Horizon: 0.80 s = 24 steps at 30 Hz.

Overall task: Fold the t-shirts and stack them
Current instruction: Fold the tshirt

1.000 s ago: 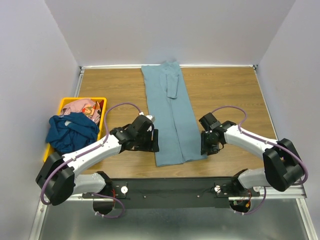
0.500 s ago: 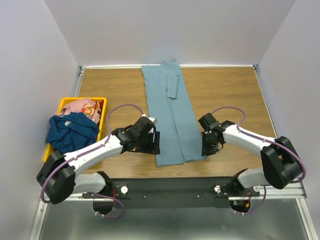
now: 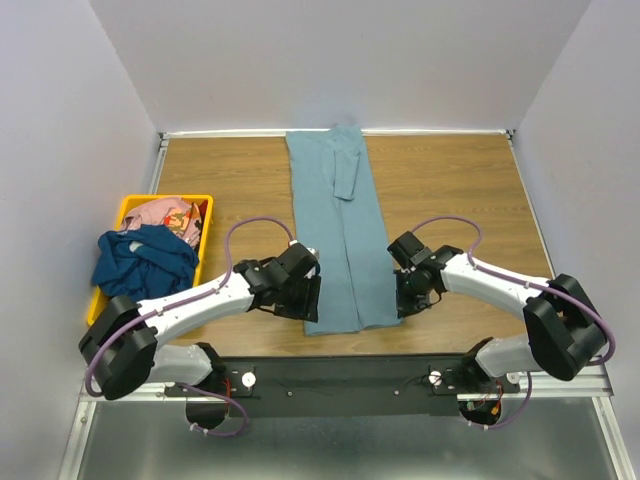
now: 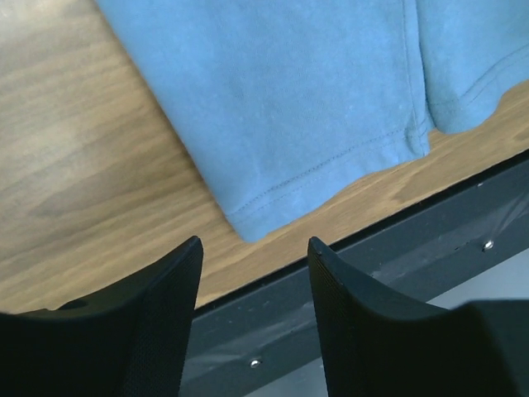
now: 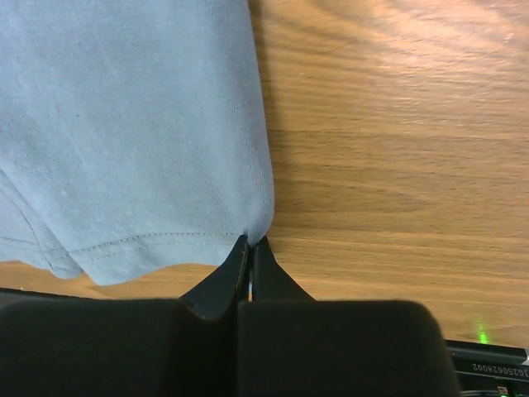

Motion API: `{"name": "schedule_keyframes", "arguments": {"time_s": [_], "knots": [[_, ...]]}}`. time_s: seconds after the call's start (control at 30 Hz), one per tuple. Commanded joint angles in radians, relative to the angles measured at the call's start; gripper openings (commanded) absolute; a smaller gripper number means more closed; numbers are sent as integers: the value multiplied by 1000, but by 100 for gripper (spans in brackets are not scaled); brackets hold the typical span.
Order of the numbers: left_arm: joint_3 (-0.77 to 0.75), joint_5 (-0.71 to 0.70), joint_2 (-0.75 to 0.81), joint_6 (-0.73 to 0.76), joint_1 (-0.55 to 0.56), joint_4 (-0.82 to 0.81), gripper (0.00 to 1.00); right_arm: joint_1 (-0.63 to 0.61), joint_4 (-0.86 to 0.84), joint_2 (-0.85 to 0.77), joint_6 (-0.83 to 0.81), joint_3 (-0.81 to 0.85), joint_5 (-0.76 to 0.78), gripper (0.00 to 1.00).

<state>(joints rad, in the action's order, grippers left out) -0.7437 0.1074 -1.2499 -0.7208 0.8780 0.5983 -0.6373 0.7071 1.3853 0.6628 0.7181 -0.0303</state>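
**Blue-grey shirt flat on surface, both hands at its near end**

Blue-grey shirt (image 3: 338, 230) lies as a long narrow strip down the middle of the wood surface (image 3: 450, 190), far end near the back wall, hem end near the arm bases, one sleeve folded in on top at the far end. L hand (image 4: 254, 241) is at the near-left hem corner w/ fingers moderately apart and nothing btw them; can't tell if it touches the cloth. R hand (image 5: 248, 241) is closed tight at the near-right hem corner, and the cloth edge runs into the seam btw its fingers. Black rail (image 4: 397, 273) sits just beyond the hem. Navy shirt (image 3: 140, 265) is heaped over the near part of the yellow bin (image 3: 128, 203) at far left; pink patterned shirt (image 3: 170, 215) is inside behind it.
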Motion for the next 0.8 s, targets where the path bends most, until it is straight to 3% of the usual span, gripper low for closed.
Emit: {"name": "schedule_keyframes", "arguments": {"time_s": [0.0,0.17,0.47,0.77], "knots": [[4,0,-25,-48,33,49,59,-27,22,-12,31,26,-16,1],[0,-40,-75,-88,61,80,52,-48,-4,-5,29,21,-23,1],[-78,-100,-200,-112,82,129,53,-55,-37,-5,12,4,-39,1],[-144,-147,-212,-118,82,158,54,-53,-40,-12,6,0,-37,1]]}}
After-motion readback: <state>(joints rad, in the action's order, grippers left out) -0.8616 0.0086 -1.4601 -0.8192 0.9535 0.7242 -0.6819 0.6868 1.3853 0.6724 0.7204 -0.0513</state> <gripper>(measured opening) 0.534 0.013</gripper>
